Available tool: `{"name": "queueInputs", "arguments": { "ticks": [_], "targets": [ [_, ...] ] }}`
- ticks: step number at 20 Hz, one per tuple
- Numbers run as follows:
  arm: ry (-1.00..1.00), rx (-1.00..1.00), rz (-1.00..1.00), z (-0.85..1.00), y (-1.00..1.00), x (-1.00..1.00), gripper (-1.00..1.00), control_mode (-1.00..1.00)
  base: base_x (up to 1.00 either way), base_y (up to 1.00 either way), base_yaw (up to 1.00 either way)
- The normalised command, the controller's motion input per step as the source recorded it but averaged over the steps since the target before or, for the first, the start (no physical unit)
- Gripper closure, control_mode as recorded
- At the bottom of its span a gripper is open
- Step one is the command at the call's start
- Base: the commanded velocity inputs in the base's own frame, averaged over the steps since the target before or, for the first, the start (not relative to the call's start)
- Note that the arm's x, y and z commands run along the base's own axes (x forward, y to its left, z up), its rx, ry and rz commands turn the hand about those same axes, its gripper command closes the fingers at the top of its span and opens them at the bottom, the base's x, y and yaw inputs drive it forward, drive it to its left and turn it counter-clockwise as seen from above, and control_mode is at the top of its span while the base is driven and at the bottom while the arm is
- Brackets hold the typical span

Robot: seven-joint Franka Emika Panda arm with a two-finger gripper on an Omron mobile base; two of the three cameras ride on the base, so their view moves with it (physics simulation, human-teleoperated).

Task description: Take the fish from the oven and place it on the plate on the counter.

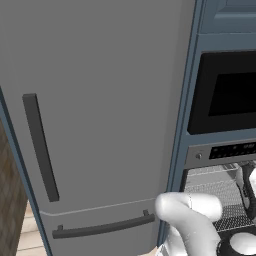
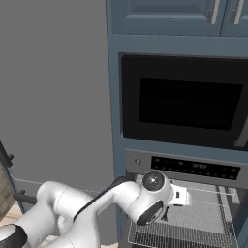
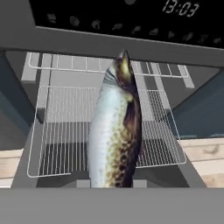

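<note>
While the claw (image 2: 167, 213) appears clamped on the fish (image 3: 114, 131), its long axis runs straight ahead from the fingers, toward the oven (image 3: 109, 39).

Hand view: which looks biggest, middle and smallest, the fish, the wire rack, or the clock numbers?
1. Wire rack, widest.
2. Fish, though it hangs right by the camera, so it looks bigger than it really is.
3. Clock numbers, smallest.
</note>
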Motion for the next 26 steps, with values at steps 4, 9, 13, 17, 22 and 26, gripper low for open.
{"name": "queueInputs", "arguments": {
  "ticks": [4, 9, 13, 17, 22, 26],
  "targets": [
    [-0.08, 0.00, -0.02, 1.00, 0.76, 0.00, 1.00, -1.00, 0.00, 0.00, 0.00],
    [0.00, 0.00, -0.01, 0.91, 0.73, 0.00, 1.00, -1.00, 0.00, 0.00, 0.00],
    [0.00, 0.00, 0.00, 0.78, 0.70, 0.00, 1.00, -1.00, 0.00, 0.00, 0.00],
    [0.00, 0.00, 0.00, 0.71, 0.64, 0.00, 1.00, -1.00, 0.00, 0.00, 0.00],
    [0.00, 0.03, -0.05, 0.48, 0.58, 0.00, 1.00, -1.00, 0.00, 0.00, 0.00],
    [0.00, 0.15, -0.06, 0.22, 0.44, 0.00, 1.00, -1.00, 0.00, 0.00, 0.00]
  ]
}}
